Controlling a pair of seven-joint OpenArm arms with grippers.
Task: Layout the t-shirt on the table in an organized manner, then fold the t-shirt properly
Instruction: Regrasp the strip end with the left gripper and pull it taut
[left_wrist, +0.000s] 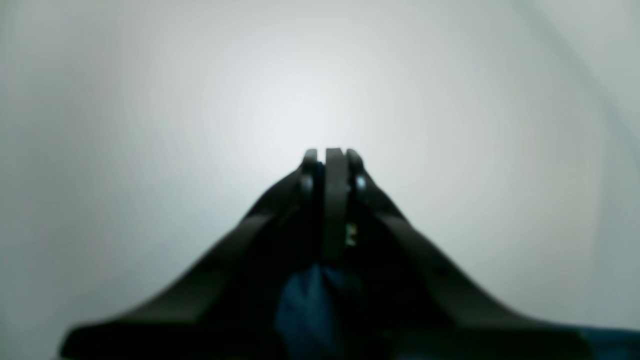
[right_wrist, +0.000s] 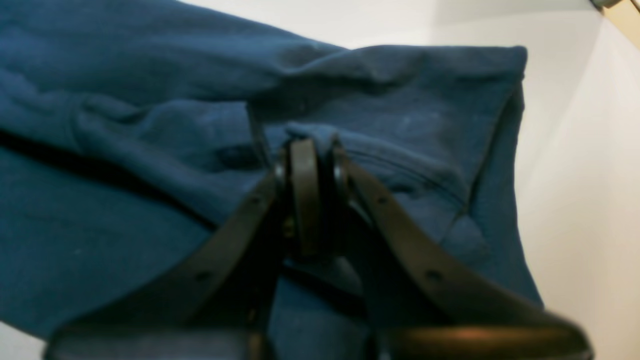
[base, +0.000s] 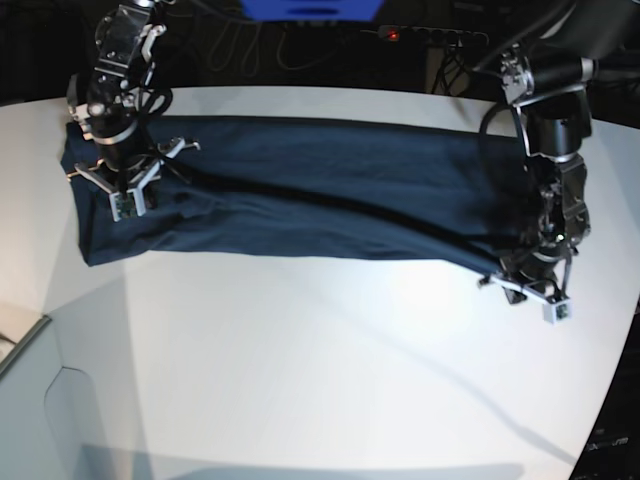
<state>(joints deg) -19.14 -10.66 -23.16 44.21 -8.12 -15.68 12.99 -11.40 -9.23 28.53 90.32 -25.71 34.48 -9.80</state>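
One dark navy t-shirt (base: 320, 190) lies stretched as a long band across the far half of the white table (base: 330, 370). The right gripper (right_wrist: 312, 150) is pinched onto a fold of the cloth near a hemmed edge. The left gripper (left_wrist: 334, 157) is closed at the shirt's other end; a blurred sliver of blue fabric shows low between its fingers, its tips over bare table.

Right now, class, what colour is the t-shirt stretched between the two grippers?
Dark navy blue, plain; the t-shirt shows best in the base view.
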